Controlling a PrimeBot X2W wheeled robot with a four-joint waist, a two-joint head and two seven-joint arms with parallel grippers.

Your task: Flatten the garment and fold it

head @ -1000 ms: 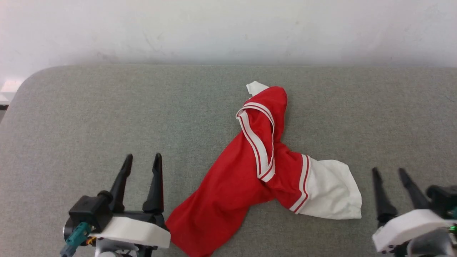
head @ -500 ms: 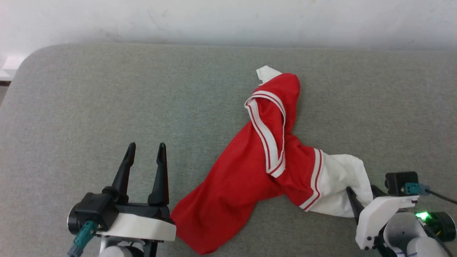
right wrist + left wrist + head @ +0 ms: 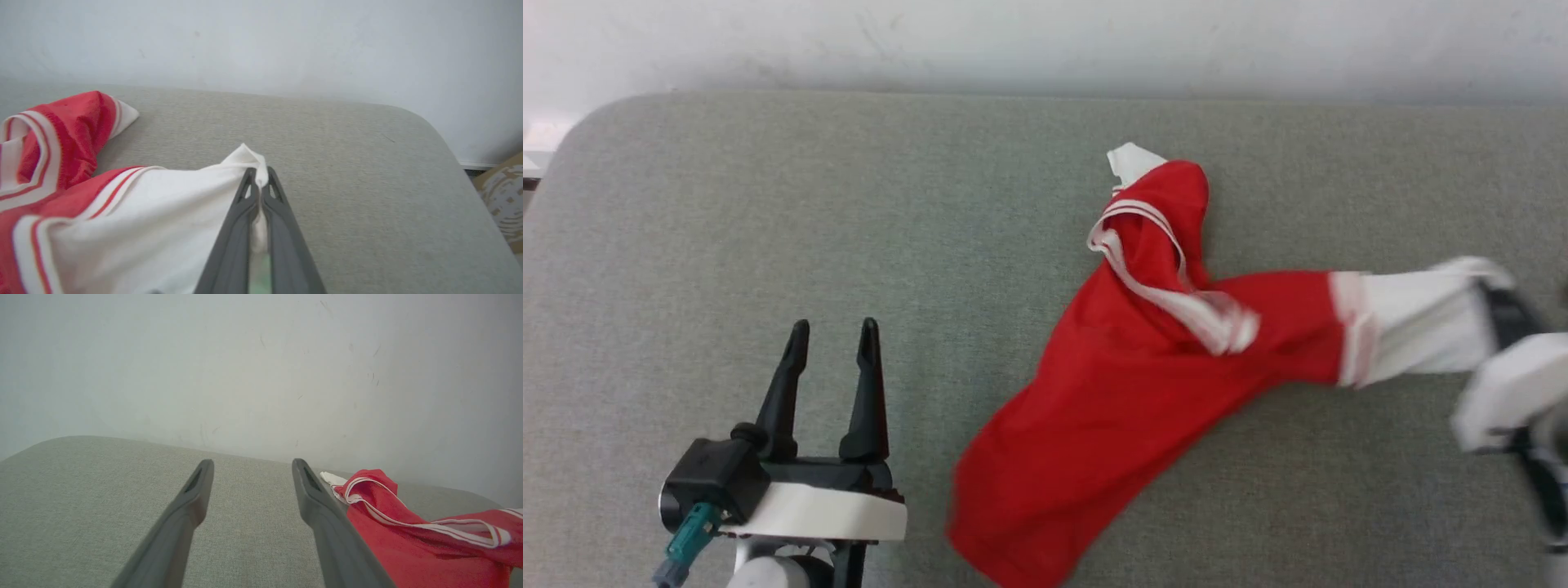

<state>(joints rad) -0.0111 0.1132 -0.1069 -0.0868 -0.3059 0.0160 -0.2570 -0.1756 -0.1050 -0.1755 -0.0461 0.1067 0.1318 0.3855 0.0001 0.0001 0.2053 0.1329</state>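
Your left gripper point(image 3: 835, 328) hovers spread and empty beside the crumpled red jersey point(image 3: 1127, 384) on the grey padded surface point(image 3: 727, 204). Your right gripper point(image 3: 258, 176) is clamped on its white sleeve end point(image 3: 1413, 331). Flattening looks in hand; next, have the left take the opposite side

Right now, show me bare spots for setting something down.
Widest: the left half of the cushion, between wall, left hand and shirt. A narrower strip lies behind the shirt, along the wall. Crowded on the right, where the right hand pinches the white sleeve.
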